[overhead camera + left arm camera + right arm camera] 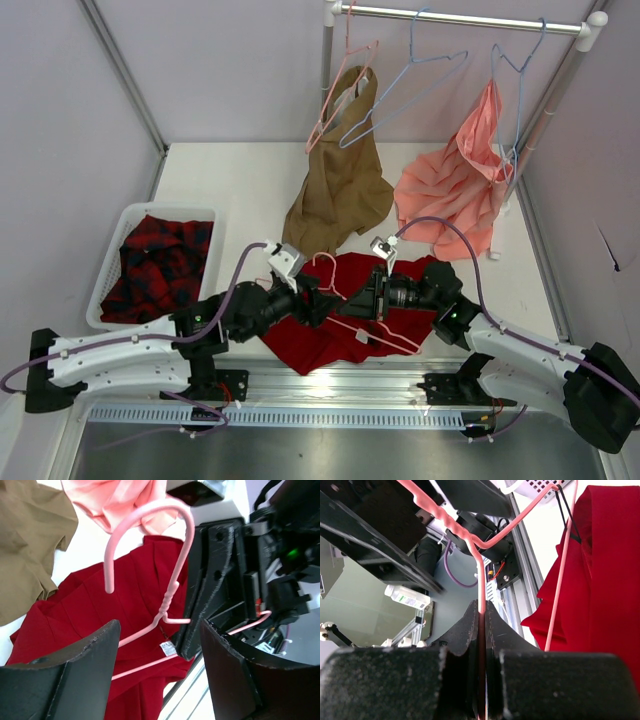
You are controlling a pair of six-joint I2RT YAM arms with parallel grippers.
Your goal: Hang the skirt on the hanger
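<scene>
The skirt [312,348] is plain deep-red cloth. It lies crumpled on the white surface [230,190] at its near edge, between the two arms. In the left wrist view the cloth shows long soft folds running along it, and a small white label [168,649] sits near the hanger's neck. The skirt's far edge lies just beside the hem of the tan garment [340,190], which hangs from the rail [460,18].

The hanger [165,602] is thin pale-pink wire, twisted at the neck below an open hook. It is over the skirt, with one end through the skirt's black strap loop. From above, the hook points to the far left and the triangle reaches to the near right.

The right pincer [482,625] is clamped tight on one straight run of the pink wire, its fingers pressed together with the wire between them. The left pincer [160,665] is spread wide, with the hanger's lower wire crossing the gap. Whether that wire touches a finger I cannot tell. The two pincers face each other closely above the red cloth.

On the far right a salmon garment [455,190] hangs below the blue hangers [405,85]. On the left a white basket [112,240] holds a plaid garment [160,265].
</scene>
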